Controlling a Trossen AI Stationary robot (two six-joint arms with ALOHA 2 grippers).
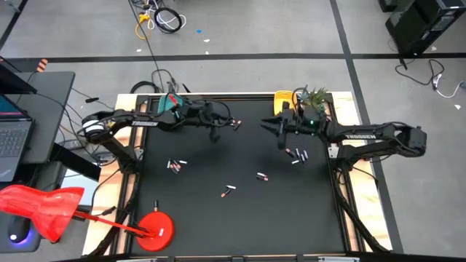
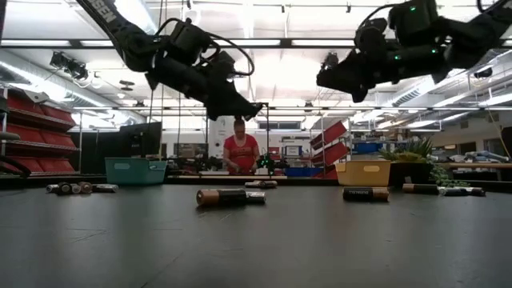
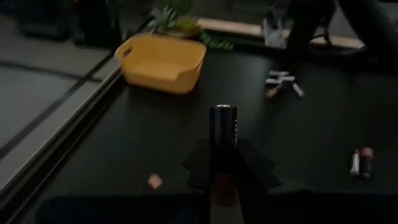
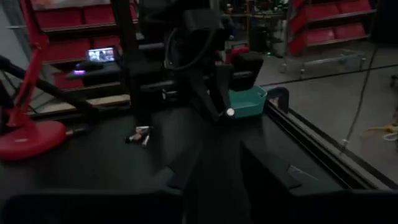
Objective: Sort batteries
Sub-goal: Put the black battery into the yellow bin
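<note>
My left gripper [image 1: 216, 134] hangs over the far middle of the black mat, shut on a dark battery [image 3: 222, 132] whose pale tip [image 4: 230, 112] faces the right arm. My right gripper [image 1: 280, 132] hovers over the far right of the mat, near the yellow tray [image 1: 284, 100]. Its fingers stand open with nothing between them [image 4: 221, 171]. Loose batteries lie flat on the mat in small groups [image 1: 175, 165], [image 1: 297, 154], [image 1: 262, 175], [image 1: 228, 191]. One more [image 1: 235, 125] lies just beyond the left gripper. The teal tray [image 1: 166, 104] stands at the far left. My left gripper pinches the battery's rear end [image 3: 224, 177] between its two fingers. The battery runs along the fingers and sticks out forward past their tips. The fingers point toward the table's right side, slanting a little down. The battery is lifted clear of the mat.
A potted plant [image 1: 314, 97] stands beside the yellow tray at the far right corner. A red desk lamp [image 1: 155, 227] sits on the near left corner. A wooden frame [image 1: 349, 109] borders the mat. In the low view a person [image 2: 240, 152] stands behind the table.
</note>
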